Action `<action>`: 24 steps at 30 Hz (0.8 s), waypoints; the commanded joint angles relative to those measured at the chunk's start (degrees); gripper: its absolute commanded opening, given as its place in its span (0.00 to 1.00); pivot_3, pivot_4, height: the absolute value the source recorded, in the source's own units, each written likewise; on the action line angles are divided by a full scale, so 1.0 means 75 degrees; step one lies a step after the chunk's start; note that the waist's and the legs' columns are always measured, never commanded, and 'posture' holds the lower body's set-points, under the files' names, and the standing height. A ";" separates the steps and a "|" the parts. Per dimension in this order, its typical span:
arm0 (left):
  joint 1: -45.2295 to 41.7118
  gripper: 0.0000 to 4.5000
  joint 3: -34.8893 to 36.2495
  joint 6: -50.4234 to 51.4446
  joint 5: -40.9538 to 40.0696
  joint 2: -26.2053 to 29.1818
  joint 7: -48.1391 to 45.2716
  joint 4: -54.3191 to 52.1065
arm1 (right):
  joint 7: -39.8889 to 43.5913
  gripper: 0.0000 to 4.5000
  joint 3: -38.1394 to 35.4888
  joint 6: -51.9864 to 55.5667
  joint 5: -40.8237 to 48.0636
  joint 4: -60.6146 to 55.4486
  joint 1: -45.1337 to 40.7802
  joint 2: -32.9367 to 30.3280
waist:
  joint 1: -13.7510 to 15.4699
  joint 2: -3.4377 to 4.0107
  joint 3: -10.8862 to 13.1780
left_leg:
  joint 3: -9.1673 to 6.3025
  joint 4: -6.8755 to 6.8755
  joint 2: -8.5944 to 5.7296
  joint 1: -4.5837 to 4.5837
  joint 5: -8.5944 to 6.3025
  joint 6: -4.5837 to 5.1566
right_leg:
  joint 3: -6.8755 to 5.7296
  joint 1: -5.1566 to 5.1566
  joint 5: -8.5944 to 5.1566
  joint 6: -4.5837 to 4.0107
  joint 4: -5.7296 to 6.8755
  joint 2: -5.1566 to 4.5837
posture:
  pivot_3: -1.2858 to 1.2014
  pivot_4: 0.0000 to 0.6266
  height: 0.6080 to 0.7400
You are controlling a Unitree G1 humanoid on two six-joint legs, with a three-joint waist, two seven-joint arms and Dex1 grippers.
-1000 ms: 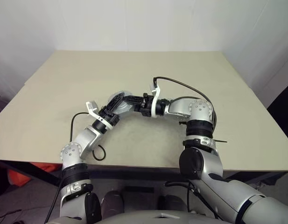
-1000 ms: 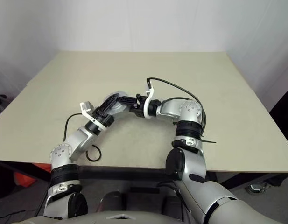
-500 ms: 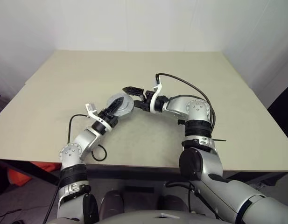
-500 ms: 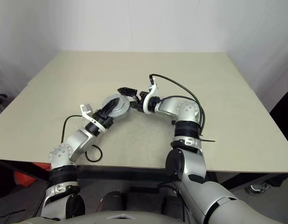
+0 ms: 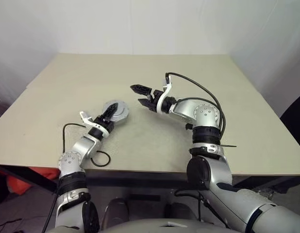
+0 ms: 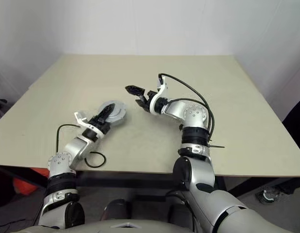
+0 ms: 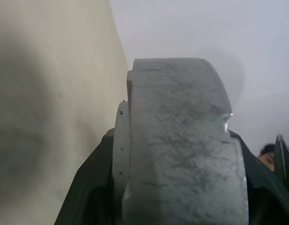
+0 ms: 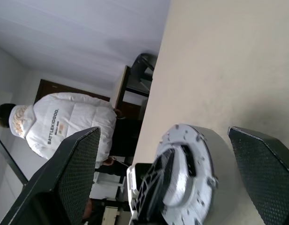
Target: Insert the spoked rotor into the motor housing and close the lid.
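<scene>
A round grey metal motor housing (image 5: 115, 110) is tilted low over the table at the left, with my left gripper (image 5: 109, 112) shut on it. In the right wrist view its flat grey lid (image 8: 191, 176) faces the camera with one black finger (image 8: 156, 185) lying across it. The left wrist view looks along the housing's curved grey wall (image 7: 181, 150) between the fingers. My right gripper (image 5: 136, 95) hangs open and empty above the table, to the right of the housing and apart from it. The spoked rotor is hidden.
The beige table (image 5: 213, 73) stretches far back and to the right. A black cable loop (image 5: 102, 158) lies near its front edge by my left arm. A person in a white jacket (image 8: 55, 126) stands beyond the table's left side.
My right gripper opened, let go of the housing and drew back a little. My left gripper carried the housing to the left and lower, away from the right gripper.
</scene>
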 commanded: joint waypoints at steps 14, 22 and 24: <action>-0.0486 0.46 0.0994 -0.2446 0.1917 0.1409 0.0431 0.0768 | 0.2246 1.00 0.2670 -0.1189 -0.1652 -0.1636 0.1568 -0.1770 | 0.0070 -0.0084 0.0025 | -0.0011 0.0007 0.0000 0.0000 -0.0005 0.0008 | -0.0005 0.0013 0.0012 0.0019 -0.0001 -0.0003 | 0.52 0.00 1.00; -0.0723 0.63 0.1079 -0.2611 0.2297 0.1476 0.0438 0.1095 | 0.2594 1.00 0.2859 -0.1001 -0.1804 -0.1323 0.1419 -0.1896 | 0.0050 -0.0129 0.0024 | -0.0011 0.0013 0.0002 0.0006 0.0002 -0.0004 | -0.0006 0.0015 0.0027 -0.0046 0.0005 -0.0002 | 0.52 0.00 1.00; -0.0669 0.74 0.1094 -0.2576 0.2327 0.1543 0.0361 0.0992 | 0.2674 1.00 0.2873 -0.1011 -0.1859 -0.1219 0.1340 -0.1917 | 0.0047 -0.0129 0.0024 | -0.0011 0.0013 0.0003 0.0006 0.0002 -0.0003 | -0.0006 0.0015 0.0030 -0.0052 0.0006 -0.0002 | 0.52 0.00 1.00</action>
